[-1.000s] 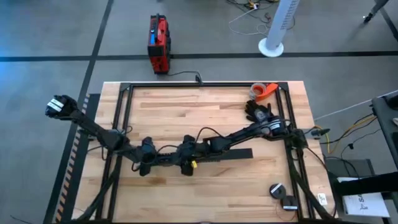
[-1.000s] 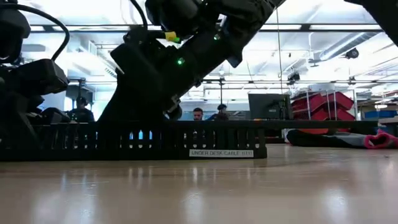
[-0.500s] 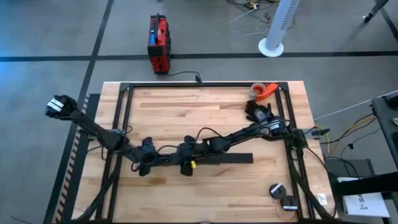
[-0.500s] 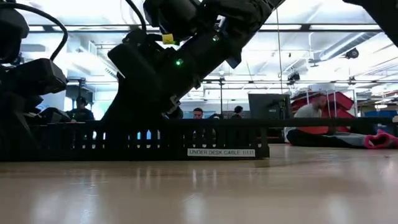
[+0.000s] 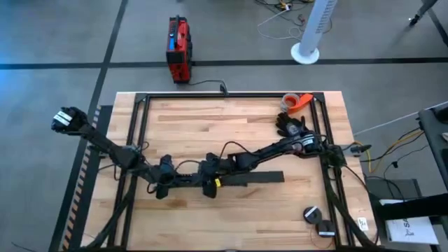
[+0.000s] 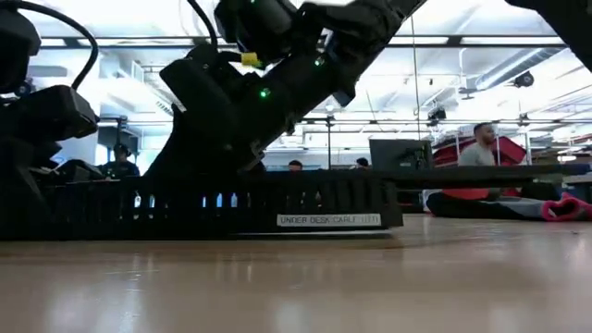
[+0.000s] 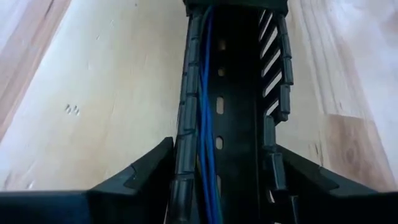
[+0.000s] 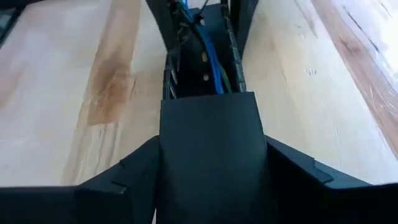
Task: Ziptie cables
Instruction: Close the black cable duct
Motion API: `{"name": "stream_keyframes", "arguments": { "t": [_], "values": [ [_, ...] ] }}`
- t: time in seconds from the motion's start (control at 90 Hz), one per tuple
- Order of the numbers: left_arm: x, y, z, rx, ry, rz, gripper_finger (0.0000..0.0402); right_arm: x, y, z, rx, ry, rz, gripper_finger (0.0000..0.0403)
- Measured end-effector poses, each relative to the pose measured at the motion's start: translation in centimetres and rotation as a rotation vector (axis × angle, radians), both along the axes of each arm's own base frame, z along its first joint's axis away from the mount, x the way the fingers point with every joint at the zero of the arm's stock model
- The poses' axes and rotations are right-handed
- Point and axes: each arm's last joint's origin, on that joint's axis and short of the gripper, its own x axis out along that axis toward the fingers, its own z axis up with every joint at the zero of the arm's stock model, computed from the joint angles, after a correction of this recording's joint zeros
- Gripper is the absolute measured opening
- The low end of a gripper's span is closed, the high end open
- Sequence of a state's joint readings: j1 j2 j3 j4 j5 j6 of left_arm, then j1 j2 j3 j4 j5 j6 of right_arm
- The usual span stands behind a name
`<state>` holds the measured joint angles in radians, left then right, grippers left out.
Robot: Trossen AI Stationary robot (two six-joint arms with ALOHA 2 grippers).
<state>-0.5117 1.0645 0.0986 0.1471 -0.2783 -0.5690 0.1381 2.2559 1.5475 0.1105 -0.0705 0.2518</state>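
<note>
Both hands — left hand (image 5: 183, 179), right hand (image 5: 208, 186) — straddle the rail (image 7: 233, 106) (cables (image 7: 206, 124) half-hidden); grip unclear.

Open-plan robotics lab/workshop: pale wooden-plank table (image 5: 210, 119) w/ black metal frame on grey concrete floor. Beyond it, seated people (image 6: 118, 163), dark monitor (image 6: 400, 153), red storage bins (image 6: 481, 139), exposed ceiling ducts & strip lights.

Grey floor (image 5: 56, 42) under my wooden table (image 5: 203, 122), red box (image 5: 179, 49) and white fan stand (image 5: 311, 31) behind, people (image 6: 478, 148) beyond.
</note>
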Motion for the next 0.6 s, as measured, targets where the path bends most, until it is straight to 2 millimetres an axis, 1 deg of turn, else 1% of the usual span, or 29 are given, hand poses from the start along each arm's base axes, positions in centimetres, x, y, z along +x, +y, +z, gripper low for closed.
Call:
{"name": "stream_keyframes", "arguments": {
  "t": [0.267, 0.444, 0.6],
  "values": [
    [0.1, 0.0, 0.1, 0.003, -0.008, -0.003, 0.0208, -0.2, 0.9, -0.1, 0.001, 0.021, 0.037, 0.0218],
    [0.1, -0.1, 0.1, 0.008, -0.012, -0.012, 0.0208, -0.2, 1.0, -0.1, 0.013, 0.022, 0.060, 0.0218],
    [0.4, -0.2, 0.4, -0.004, -0.045, -0.019, 0.0208, -0.2, 1.1, -0.1, 0.023, 0.026, 0.041, 0.0218]
  ]
}}
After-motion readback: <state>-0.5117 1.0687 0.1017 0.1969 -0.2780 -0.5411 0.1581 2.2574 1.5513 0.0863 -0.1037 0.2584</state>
